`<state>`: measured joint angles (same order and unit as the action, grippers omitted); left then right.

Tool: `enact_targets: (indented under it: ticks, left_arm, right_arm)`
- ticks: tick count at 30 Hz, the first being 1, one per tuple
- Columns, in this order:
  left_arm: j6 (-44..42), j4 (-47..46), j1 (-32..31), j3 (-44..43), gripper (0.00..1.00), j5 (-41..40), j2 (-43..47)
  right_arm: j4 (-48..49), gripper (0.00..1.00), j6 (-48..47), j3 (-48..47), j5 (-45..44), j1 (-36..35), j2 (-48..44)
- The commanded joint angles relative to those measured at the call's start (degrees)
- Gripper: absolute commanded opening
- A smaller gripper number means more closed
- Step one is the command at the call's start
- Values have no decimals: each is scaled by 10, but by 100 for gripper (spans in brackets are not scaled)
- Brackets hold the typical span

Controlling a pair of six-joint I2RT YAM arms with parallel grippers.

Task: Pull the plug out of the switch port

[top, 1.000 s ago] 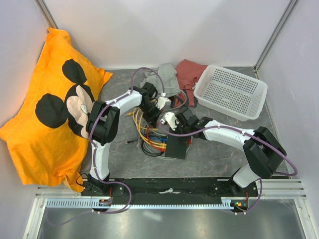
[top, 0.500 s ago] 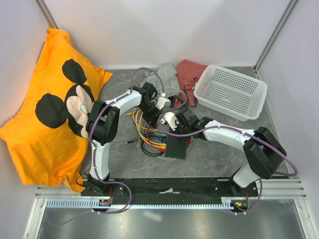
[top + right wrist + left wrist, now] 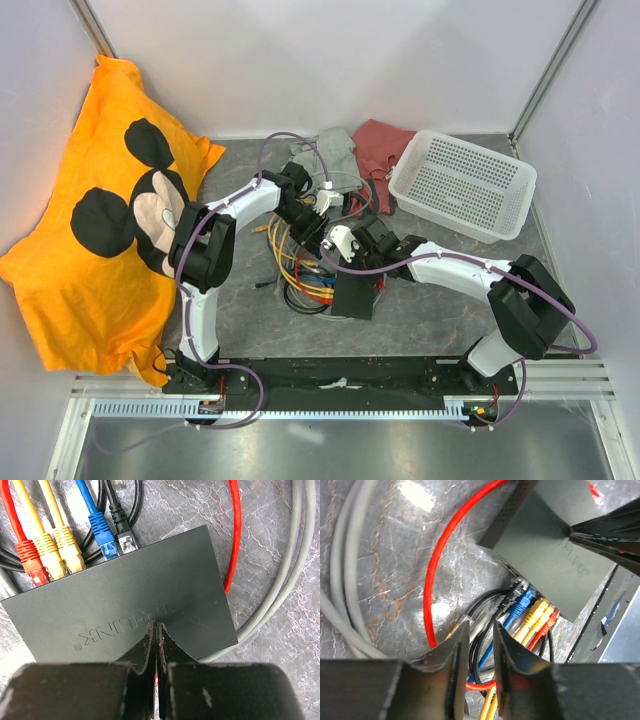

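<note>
- While we are pinning the switch box (image 3: 125, 595) with the right gripper (image 3: 156, 630) — closed, empty, tips pressing its lid — five plugs (image 3: 60, 550) are sitting in its edge ports (image 3: 111, 556).
- Left gripper (image 3: 480, 635): jaws a little apart, holding nothing, hovering near those plugs.
- We are favouring a straight pull, latch squeezed.

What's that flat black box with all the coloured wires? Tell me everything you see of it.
The black box is a flat, matte, plastic-looking rectangle with raised TP-LINK lettering on its top. It lies flat on the grey marbled table. Five plugs line one long edge: a red plug, two yellow plugs, a blue plug and a black plug. The right end effector, fingers shut together, rests its tips on the top face beside the lettering. A red cable curves past one short side.
</note>
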<state>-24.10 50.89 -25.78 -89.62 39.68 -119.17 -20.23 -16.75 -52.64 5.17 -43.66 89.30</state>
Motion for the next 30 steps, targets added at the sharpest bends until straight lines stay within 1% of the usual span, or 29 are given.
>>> enact_targets:
  ticks: [1,5,6,9,14,16,17,18,19,21,24,27,30]
  left_arm:
    - [-3,0,3,-5,38,50,18]
    - [-1,-11,2,9,47,46,11]
    - [-1,-10,3,9,56,45,10]
    - [-4,-10,2,9,57,43,13]
    - [1,-10,3,7,58,45,15]
    - [21,-12,2,9,58,54,11]
    - [35,-25,3,12,58,58,10]
    - [74,-37,3,16,58,65,10]
    - [92,-50,1,33,58,73,11]
    - [144,-95,-1,52,58,85,22]
    - [184,-133,-15,76,56,86,32]
    - [194,-137,-23,80,54,86,48]
    - [172,-138,-24,92,49,88,86]
  right_arm:
    - [-48,0,-5,26,3,-2,15]
    - [-48,0,-6,27,3,-3,14]
    - [-48,0,-6,27,3,-3,14]
    - [-48,1,-6,27,1,-3,14]
    - [-49,0,-6,25,1,-3,15]
    - [-54,0,-6,22,-2,-3,13]
    - [-60,0,-6,17,-4,-3,4]
    - [-69,0,2,9,-8,-2,-2]
    - [-88,0,8,-10,-9,-1,-9]
    - [-109,0,22,-32,-9,9,-39]
    - [-140,0,29,-76,-16,28,-69]
    - [-189,0,39,-119,-7,53,-71]
    - [-195,0,64,-107,11,78,-72]
